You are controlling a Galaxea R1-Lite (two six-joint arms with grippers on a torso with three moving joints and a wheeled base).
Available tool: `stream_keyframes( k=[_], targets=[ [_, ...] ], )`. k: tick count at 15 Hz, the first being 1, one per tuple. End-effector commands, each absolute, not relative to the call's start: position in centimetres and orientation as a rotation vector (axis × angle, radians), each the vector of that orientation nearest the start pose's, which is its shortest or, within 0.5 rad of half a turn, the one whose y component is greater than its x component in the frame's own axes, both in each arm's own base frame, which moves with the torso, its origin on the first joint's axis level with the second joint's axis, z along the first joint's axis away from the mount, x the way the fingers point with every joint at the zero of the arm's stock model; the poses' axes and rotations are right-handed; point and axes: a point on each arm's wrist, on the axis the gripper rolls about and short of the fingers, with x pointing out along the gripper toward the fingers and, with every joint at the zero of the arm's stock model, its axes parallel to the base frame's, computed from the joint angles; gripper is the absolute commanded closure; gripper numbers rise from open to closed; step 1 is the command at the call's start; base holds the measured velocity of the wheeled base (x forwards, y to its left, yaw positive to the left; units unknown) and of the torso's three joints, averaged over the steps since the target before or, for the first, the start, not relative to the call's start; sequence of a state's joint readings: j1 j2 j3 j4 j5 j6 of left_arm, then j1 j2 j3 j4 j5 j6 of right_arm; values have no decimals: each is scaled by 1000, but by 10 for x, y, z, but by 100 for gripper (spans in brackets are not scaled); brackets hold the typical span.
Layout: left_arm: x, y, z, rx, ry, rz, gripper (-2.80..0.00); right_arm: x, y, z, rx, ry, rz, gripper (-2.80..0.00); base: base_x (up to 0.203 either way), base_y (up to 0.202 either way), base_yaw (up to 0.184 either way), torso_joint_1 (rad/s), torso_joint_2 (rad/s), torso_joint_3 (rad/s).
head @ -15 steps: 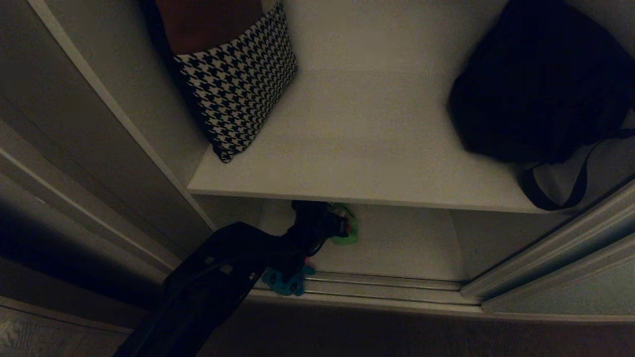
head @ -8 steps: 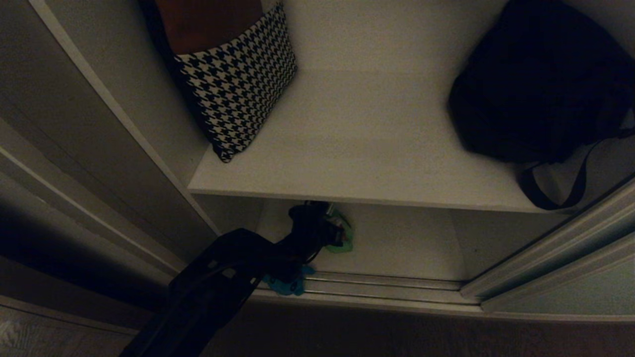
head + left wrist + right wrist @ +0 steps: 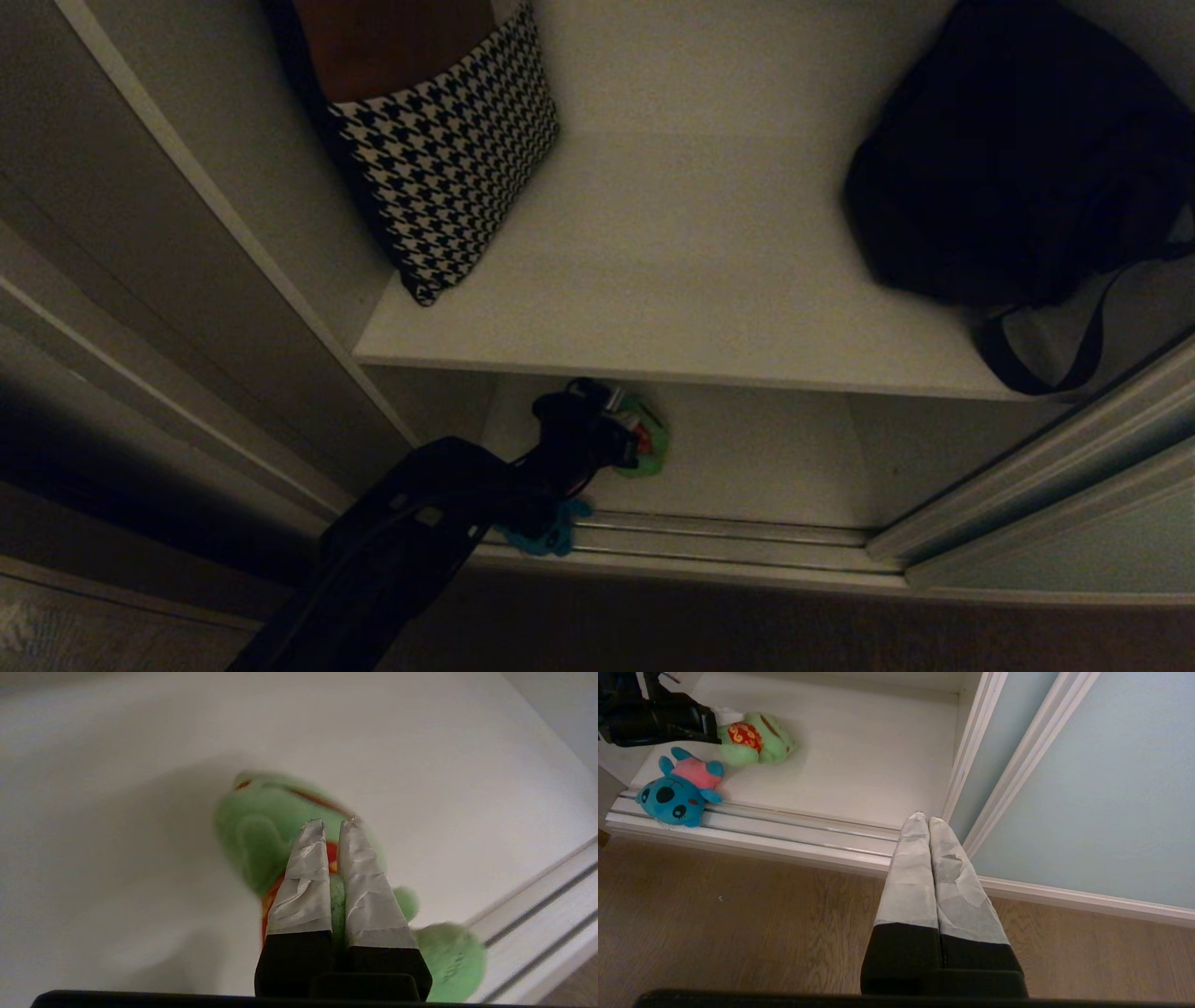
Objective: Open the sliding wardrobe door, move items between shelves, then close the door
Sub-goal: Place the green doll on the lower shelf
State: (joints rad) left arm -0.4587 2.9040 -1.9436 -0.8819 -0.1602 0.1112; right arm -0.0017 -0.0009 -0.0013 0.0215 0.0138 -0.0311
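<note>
Lower shelf [image 3: 747,457], bottom centre of the head view: green plush toy [image 3: 261,830] lies here. Left gripper [image 3: 332,826] fingers [image 3: 303,877] are nearly closed, pinching the toy's red patch. Teal plush toy [image 3: 677,793] lies just beside, on the floor track [image 3: 808,835]. Right gripper [image 3: 928,821] fingers are closed and empty, over the wooden floor [image 3: 738,933].

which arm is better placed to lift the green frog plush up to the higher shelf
Left. The left gripper is already shut on the bright green frog plush toy on the lower off-white shelf; the right gripper hangs shut over the wood floor.
</note>
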Motion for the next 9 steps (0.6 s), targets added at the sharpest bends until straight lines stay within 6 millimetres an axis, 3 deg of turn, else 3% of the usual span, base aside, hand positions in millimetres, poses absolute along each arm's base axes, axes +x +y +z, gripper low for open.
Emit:
stream_keyframes(
  k=[1,9],
  targets=[
    [496,-249,-45,135,44,-646,0,-23,0,74,-32,18,13,0,0,0,0,0,0,0],
    [497,-247,-46,157,-52,-637,0,-23,0,73,-32,20,13,0,0,0,0,0,0,0]
  ],
)
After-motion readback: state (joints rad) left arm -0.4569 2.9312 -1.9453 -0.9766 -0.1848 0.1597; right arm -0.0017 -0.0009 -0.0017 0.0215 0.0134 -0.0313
